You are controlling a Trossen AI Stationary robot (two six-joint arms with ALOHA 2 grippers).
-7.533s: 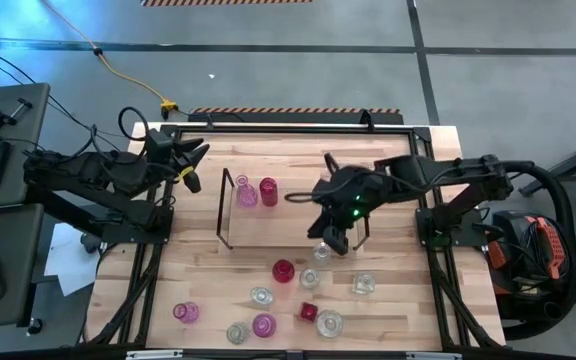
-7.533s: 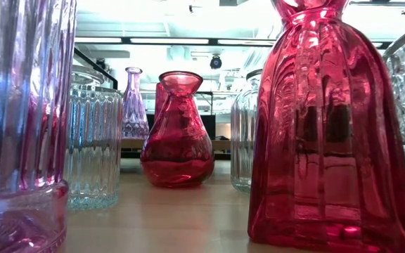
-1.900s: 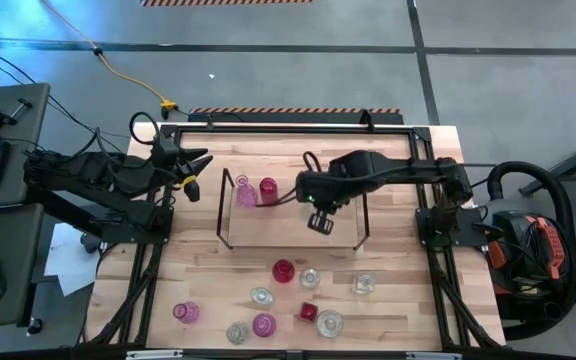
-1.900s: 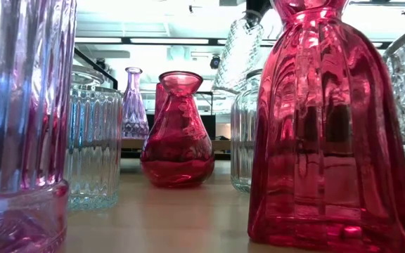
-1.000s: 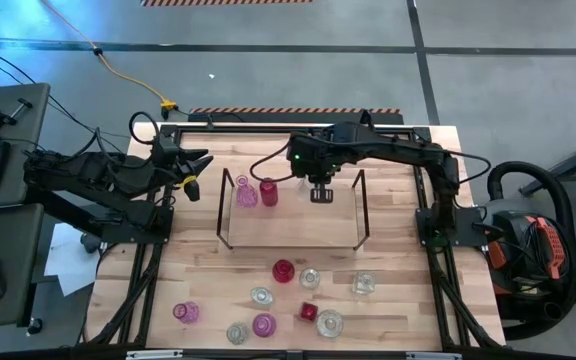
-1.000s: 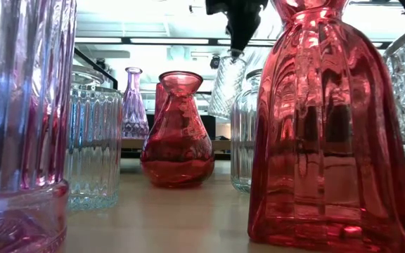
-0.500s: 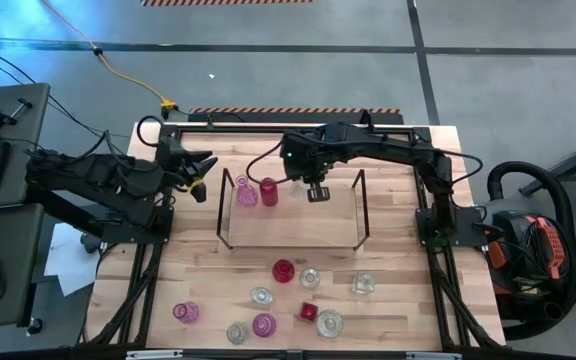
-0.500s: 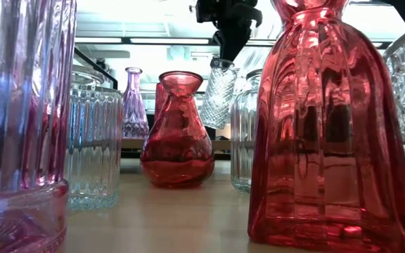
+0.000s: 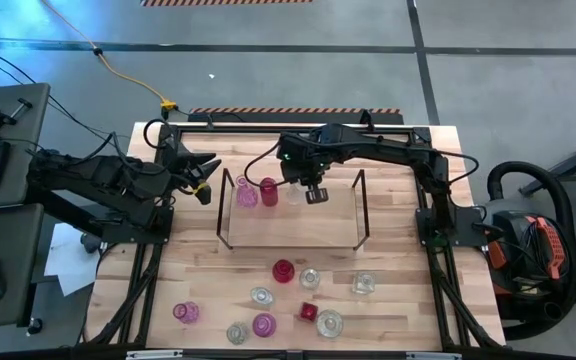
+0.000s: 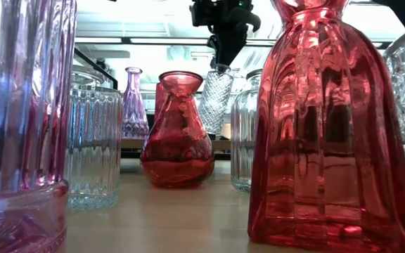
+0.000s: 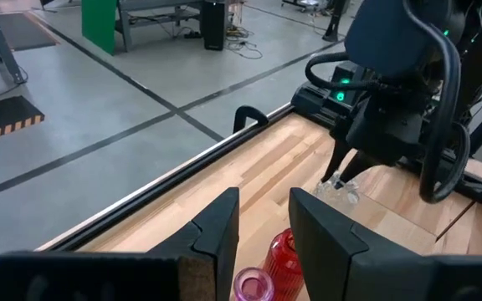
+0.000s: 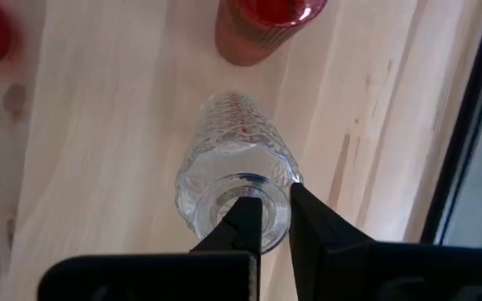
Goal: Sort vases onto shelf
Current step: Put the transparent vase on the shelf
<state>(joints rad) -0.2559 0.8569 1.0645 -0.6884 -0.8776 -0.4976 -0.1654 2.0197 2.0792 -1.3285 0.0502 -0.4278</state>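
Observation:
The shelf [image 9: 288, 228] is a light-wood board with dark wire frames at its two ends. On its far left part stand a pink vase [image 9: 246, 195] and a red vase [image 9: 268, 190]. My right gripper [image 9: 314, 194] is just right of them, shut on a clear, diamond-patterned vase [image 12: 237, 159], which also shows in the low view [image 10: 216, 98]. My left gripper [image 9: 208, 170] is beyond the shelf's left end. It is open, with nothing between its fingers [image 11: 262, 205]. My right gripper holds the clear vase by the rim of its mouth [image 12: 276, 219]. One finger [image 12: 245, 219] is inside the mouth and the other [image 12: 308, 213] is outside. The fingers come from above, pointing down. The vase hangs below them, slightly tilted, its base low over the shelf board.
Several more vases stand on the table's near part, among them a red one [image 9: 283, 270], clear ones [image 9: 310, 278] [image 9: 364, 284] and pink ones [image 9: 186, 312] [image 9: 264, 324]. The shelf's middle and right part lies bare. Tall vases [image 10: 329, 140] crowd the low view.
My right gripper has sunk and gone toward the table's far edge with the clear vase, rolling at the wrist. The vase now hangs lower and nearer the red vase on the shelf.

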